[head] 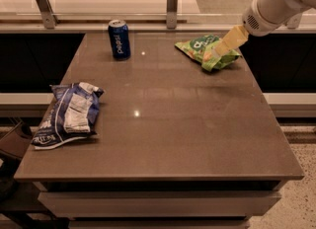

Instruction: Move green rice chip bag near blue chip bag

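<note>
The green rice chip bag (205,50) lies at the far right of the table, light green with a dark round logo. The blue chip bag (68,114) lies crumpled at the table's left edge, dark blue with white patches. My gripper (223,48) reaches in from the upper right on a white arm, and its yellowish tip is right over the green bag's right end.
A blue soda can (119,38) stands upright at the far left-centre of the brown table (163,139). A glass rail with metal posts (171,1) runs along the far edge. The bare tabletop stretches between the two bags.
</note>
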You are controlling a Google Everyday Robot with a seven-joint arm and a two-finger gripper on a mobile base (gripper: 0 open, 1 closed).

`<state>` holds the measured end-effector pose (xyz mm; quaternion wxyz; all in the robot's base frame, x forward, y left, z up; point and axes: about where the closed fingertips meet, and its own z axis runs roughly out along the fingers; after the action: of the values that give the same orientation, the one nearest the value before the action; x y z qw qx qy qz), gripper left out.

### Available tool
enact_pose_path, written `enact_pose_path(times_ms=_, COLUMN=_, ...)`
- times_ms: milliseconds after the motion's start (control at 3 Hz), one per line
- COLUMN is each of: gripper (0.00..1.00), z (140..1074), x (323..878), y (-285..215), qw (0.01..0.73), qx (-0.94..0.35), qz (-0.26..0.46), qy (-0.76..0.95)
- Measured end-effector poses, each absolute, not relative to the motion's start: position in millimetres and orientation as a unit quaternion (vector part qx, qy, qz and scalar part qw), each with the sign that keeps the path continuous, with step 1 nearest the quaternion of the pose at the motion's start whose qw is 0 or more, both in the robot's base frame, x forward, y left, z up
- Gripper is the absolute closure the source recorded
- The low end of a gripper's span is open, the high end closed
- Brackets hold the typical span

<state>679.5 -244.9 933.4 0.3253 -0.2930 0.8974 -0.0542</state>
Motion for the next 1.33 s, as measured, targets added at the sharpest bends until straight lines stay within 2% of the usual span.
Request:
enact_pose_path(times_ms=667, gripper=0.0, z=901, x=739, y=-240, qw=0.334, qx=-0.258, qz=-0.02, qy=0.906)
enact_pose_path(times_ms=1333, gripper=0.0, z=859, x=759, y=-244, qw=0.309, qx=-0.236, qz=0.027, qy=0.921)
